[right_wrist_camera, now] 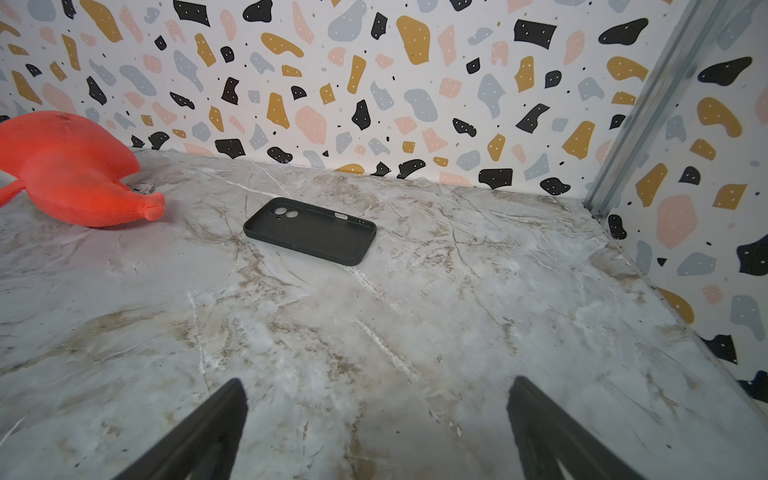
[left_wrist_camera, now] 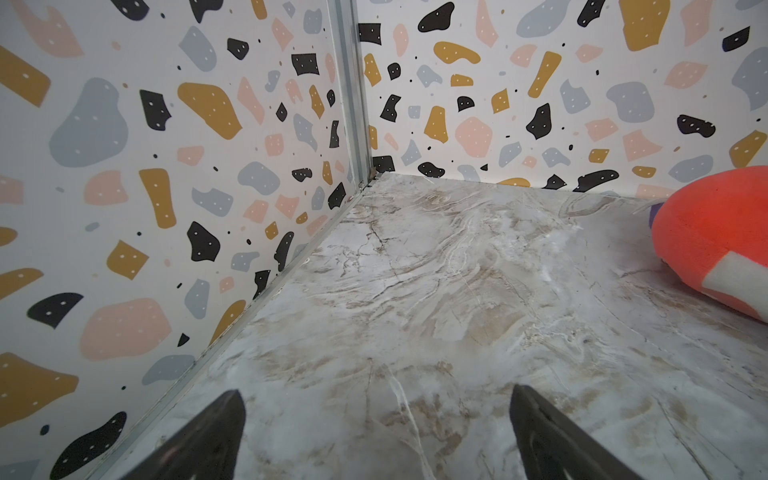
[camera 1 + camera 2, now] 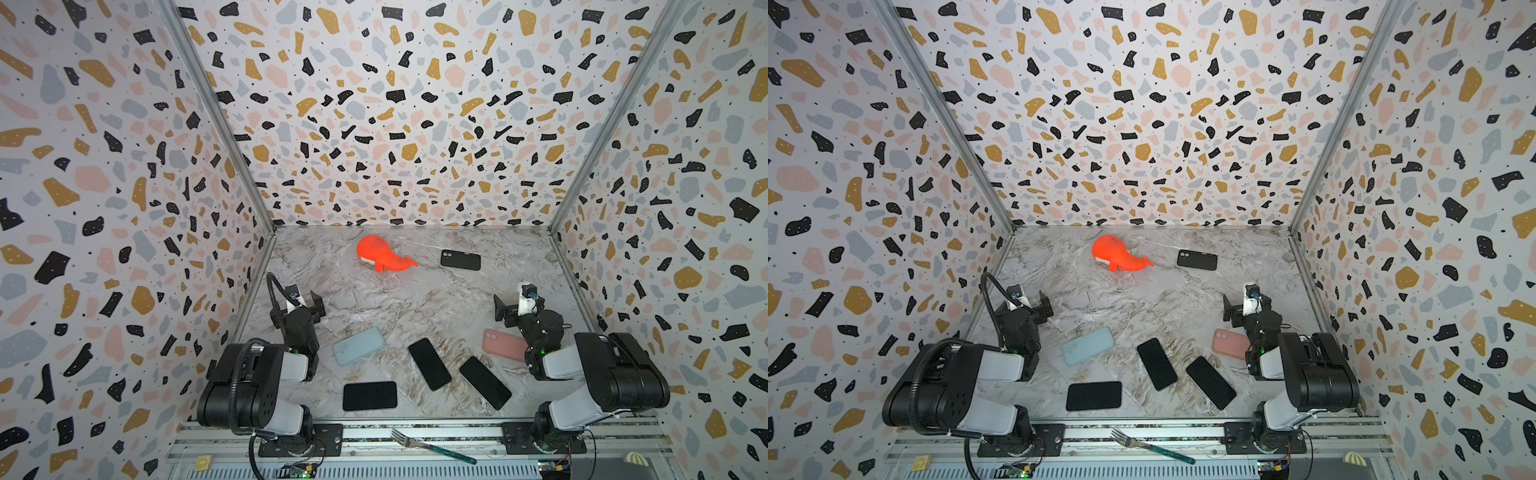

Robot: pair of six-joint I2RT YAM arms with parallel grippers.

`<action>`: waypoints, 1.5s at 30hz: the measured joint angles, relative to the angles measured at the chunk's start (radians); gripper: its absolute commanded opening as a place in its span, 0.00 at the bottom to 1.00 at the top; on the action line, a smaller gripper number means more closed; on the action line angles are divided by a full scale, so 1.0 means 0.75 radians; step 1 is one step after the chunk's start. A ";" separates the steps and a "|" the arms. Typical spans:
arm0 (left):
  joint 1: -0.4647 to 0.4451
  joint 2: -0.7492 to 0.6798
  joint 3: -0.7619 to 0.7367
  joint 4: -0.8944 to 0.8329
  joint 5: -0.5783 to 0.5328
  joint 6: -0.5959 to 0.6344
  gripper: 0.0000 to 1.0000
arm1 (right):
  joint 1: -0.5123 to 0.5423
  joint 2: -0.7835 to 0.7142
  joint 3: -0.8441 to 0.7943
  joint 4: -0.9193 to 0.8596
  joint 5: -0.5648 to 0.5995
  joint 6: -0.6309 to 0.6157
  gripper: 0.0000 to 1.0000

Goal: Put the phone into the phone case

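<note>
Three black phones lie screen-up near the table's front in both top views: one flat across (image 3: 370,395), one slanted in the middle (image 3: 429,363), one slanted to its right (image 3: 484,382). A light blue phone case (image 3: 359,345) lies beside my left arm. A pink case (image 3: 503,345) is partly hidden by my right arm. A black case (image 3: 460,259) (image 1: 309,230) lies hollow side up near the back wall. My left gripper (image 3: 301,307) (image 2: 376,415) and right gripper (image 3: 519,309) (image 1: 374,411) both hover open and empty over bare marble.
An orange whale toy (image 3: 382,259) (image 2: 706,241) (image 1: 75,174) lies at the back, left of the black case. A fork (image 3: 432,446) with a green handle rests on the front rail. Patterned walls close off the left, right and back sides.
</note>
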State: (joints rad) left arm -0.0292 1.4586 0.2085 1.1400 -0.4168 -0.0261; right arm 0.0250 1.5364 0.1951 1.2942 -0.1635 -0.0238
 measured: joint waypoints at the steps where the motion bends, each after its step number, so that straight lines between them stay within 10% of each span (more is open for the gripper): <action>1: -0.001 -0.014 0.004 -0.021 0.021 0.012 1.00 | 0.001 -0.001 0.000 0.000 0.001 -0.001 0.99; 18: -0.246 -0.208 0.486 -0.828 -0.243 -0.341 1.00 | 0.250 -0.546 0.174 -0.522 0.182 0.025 0.99; 45: -0.713 0.432 1.239 -1.436 0.261 -0.791 1.00 | 0.370 0.553 1.295 -1.290 0.151 -0.084 0.96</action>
State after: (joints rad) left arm -0.5636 1.7824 1.1374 0.0631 -0.2207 -0.6193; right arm 0.3023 1.9514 1.1667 0.3267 -0.0505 -0.0868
